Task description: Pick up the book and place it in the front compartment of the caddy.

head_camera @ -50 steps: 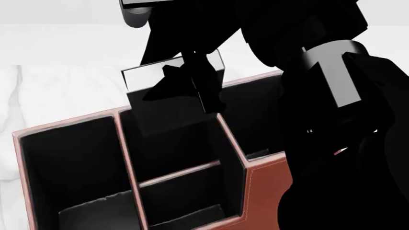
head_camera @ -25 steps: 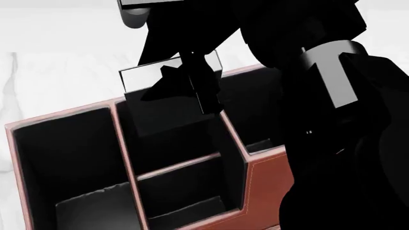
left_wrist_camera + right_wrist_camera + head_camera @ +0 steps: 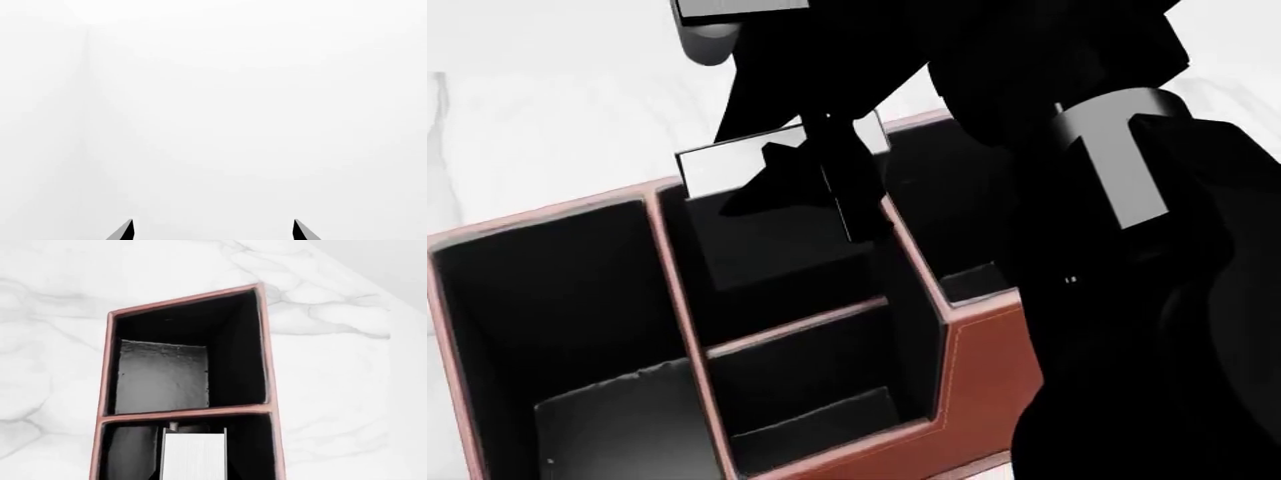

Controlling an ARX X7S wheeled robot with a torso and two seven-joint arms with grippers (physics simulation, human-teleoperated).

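Note:
In the head view the reddish-brown caddy [image 3: 988, 345] fills the lower frame. My right gripper [image 3: 827, 190], a dark silhouette, is shut on the book [image 3: 727, 170] and holds it upright, its lower part inside the far middle cell, the back compartment [image 3: 814, 285]. The near middle cell [image 3: 814, 400] has the cut-down outer wall. In the right wrist view the book's white page edges [image 3: 193, 455] show inside a black-lined cell of the caddy [image 3: 187, 299]; my fingers are hidden there. My left gripper [image 3: 213, 231] is open over plain white, only its tips showing.
A large side cell with a grey floor [image 3: 614, 420] lies left of the middle section, another large cell [image 3: 961, 230] right of it under my arm. White marbled tabletop [image 3: 347, 390] surrounds the caddy.
The caddy's rim has risen and shifted left in the head view while the book stayed about level, so the book now sits deeper in the far middle cell.

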